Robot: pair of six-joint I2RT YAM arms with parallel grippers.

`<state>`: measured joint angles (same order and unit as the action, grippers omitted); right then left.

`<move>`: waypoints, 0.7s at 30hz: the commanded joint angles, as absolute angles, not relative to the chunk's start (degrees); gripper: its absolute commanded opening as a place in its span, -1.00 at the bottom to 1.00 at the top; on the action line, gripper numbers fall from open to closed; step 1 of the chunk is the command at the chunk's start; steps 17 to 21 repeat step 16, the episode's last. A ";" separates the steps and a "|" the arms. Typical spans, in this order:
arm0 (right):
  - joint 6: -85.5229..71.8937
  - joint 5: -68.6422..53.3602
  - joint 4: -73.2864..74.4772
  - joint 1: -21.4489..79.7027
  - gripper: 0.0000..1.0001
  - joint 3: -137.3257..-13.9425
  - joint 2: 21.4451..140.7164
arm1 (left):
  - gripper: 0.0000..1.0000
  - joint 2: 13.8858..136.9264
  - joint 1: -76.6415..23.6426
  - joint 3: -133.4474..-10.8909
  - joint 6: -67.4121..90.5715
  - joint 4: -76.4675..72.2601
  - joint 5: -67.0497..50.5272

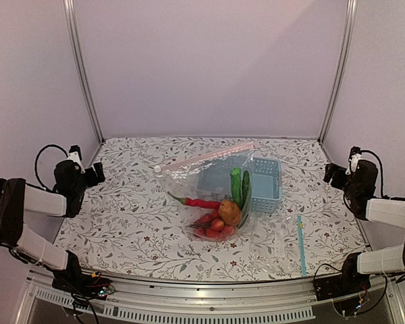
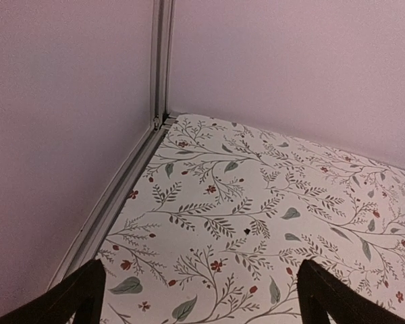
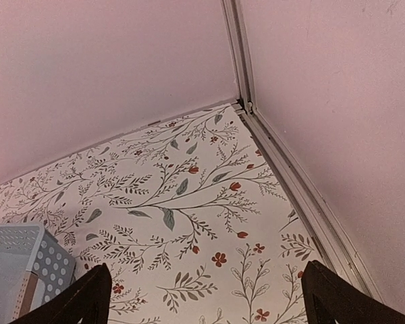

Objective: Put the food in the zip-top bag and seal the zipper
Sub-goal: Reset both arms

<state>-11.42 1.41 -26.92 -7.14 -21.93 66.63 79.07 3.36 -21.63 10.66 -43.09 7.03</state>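
Note:
The zip-top bag (image 1: 189,182) lies mid-table, partly over a blue basket. Its pink zipper (image 1: 209,156) runs along the far edge; I cannot tell whether it is sealed. Through the clear plastic I see the food bunched at the near end: a red chili (image 1: 201,202), two green vegetables (image 1: 236,183), a brown potato-like lump (image 1: 229,212) and small red fruits (image 1: 212,229). My left gripper (image 1: 94,173) (image 2: 199,297) hangs open at the far left, pointing at the back-left corner. My right gripper (image 1: 332,172) (image 3: 206,297) hangs open at the far right. Both hold nothing.
A pale blue perforated basket (image 1: 264,181) (image 3: 27,263) stands behind and under the bag. A second clear bag with a teal-blue strip (image 1: 301,244) lies flat at the front right. Metal frame posts (image 2: 158,61) (image 3: 237,47) and pink walls close the back corners.

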 commanded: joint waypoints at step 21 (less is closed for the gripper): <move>-10.97 1.99 -31.73 -7.21 0.98 -21.11 66.89 | 0.99 79.67 2.81 -21.31 10.70 -45.17 9.19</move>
